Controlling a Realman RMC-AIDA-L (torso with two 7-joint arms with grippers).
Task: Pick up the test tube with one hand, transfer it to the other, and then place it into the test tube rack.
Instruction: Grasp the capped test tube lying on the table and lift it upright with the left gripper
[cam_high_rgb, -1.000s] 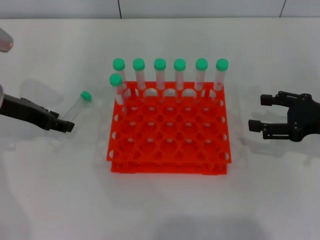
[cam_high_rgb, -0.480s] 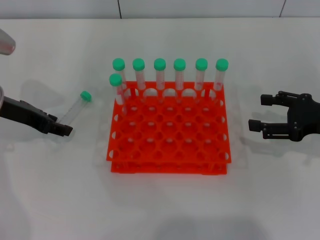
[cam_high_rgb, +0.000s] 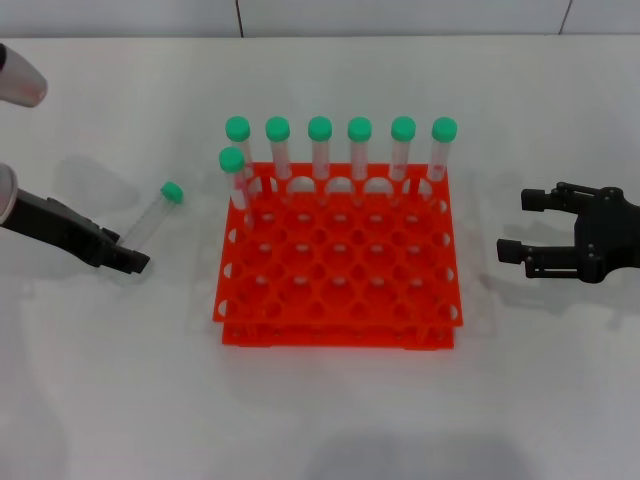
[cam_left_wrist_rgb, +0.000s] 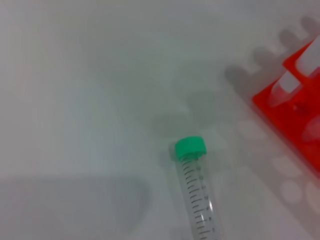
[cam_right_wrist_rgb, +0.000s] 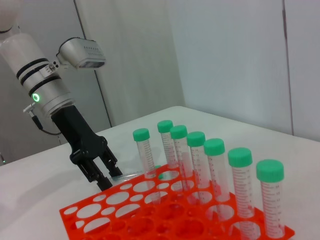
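The test tube (cam_high_rgb: 150, 218) lies flat on the white table left of the orange-red rack (cam_high_rgb: 340, 338), green cap pointing away from me. My left gripper (cam_high_rgb: 135, 258) is low at the tube's bottom end, its two prongs apart on either side of it; the right wrist view shows this gripper (cam_right_wrist_rgb: 111, 179) under its green-lit wrist. The left wrist view shows the tube (cam_left_wrist_rgb: 197, 195) on the table and a corner of the rack (cam_left_wrist_rgb: 295, 110). My right gripper (cam_high_rgb: 515, 225) is open and empty, right of the rack.
Several green-capped tubes (cam_high_rgb: 320, 150) stand upright in the rack's back row, with one more in the second row at the left. The rack's other holes are empty.
My left gripper has shifted slightly along the table by the tube's bottom end. The tube, the rack and the right arm have not moved.
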